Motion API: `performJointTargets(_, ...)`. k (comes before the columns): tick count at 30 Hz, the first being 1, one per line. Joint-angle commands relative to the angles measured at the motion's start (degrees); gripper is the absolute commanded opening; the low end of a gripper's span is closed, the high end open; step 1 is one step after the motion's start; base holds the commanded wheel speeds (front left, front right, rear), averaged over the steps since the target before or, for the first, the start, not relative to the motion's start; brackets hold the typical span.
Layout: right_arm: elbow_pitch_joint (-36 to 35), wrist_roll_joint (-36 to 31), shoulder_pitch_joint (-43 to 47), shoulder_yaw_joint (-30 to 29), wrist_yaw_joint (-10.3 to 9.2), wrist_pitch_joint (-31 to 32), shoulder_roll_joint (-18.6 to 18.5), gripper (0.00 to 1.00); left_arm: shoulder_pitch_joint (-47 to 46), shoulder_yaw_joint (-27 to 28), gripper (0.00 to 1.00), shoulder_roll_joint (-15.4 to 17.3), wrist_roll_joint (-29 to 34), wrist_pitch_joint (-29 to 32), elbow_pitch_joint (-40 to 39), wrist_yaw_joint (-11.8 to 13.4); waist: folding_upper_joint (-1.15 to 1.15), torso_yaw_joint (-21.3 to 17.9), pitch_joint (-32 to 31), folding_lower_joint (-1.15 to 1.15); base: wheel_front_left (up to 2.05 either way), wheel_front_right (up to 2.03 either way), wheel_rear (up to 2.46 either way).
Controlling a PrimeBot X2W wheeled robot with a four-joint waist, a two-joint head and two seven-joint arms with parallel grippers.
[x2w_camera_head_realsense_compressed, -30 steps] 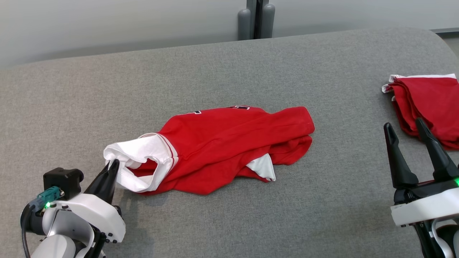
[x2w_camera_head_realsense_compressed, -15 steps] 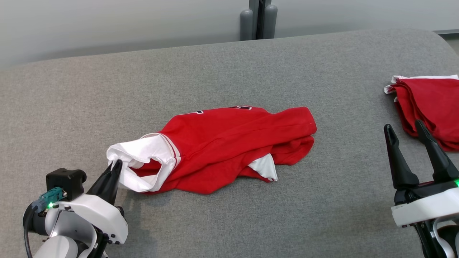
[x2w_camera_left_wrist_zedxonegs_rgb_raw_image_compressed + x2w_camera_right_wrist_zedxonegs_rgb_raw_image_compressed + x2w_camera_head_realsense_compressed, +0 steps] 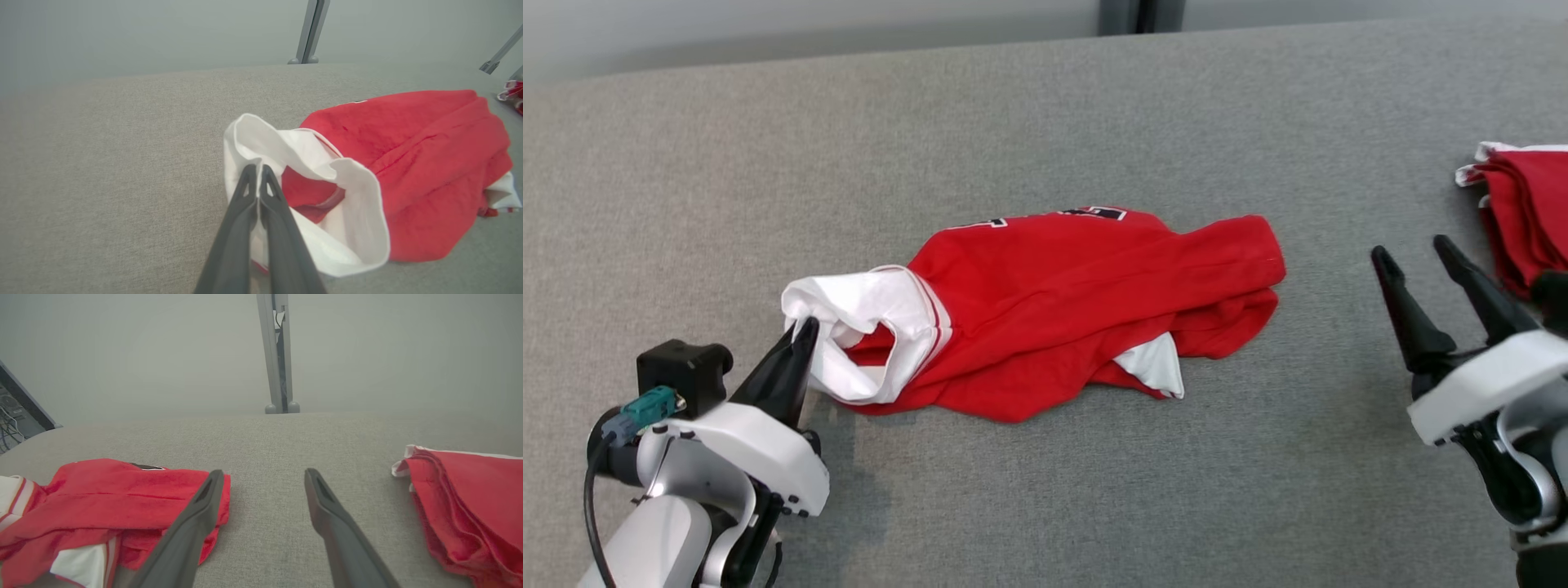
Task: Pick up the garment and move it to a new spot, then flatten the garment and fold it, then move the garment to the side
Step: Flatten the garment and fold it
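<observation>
Head view, garment [image 3: 1078, 302] lying left-right, left claw [image 3: 805, 329] clenching its white end [image 3: 866, 304], right claw [image 3: 1410, 248] released

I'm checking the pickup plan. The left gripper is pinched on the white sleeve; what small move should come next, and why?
Probably bring the right gripper to the garment's right end to grasp it, while the left gripper keeps holding the white sleeve off the grey surface. Its fingers look shut on the sleeve's edge, the red garment lies crumpled, and the right gripper stands open, apart from it, free for a second grasp.
</observation>
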Motion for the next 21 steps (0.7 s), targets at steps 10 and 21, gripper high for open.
performJointTargets(10, 11.33, 8.48, -11.05, 13.83, 0.0, 0.35, -4.38, 1.0, -4.96, -1.5, 0.0, -1.54, 0.71, -1.59, 2.9, -2.0, 0.0, 3.47, 5.17, 0.0, 0.0, 0.0, 0.0)
performJointTargets(21, 15.62, 16.88, -15.78, 23.58, 0.0, -0.63, -7.37, 0.0, -6.51, -1.79, 0.0, -2.06, 0.38, -3.2, 5.73, -2.95, 0.0, 3.65, 5.73, 0.0, 0.0, 0.0, 0.0)
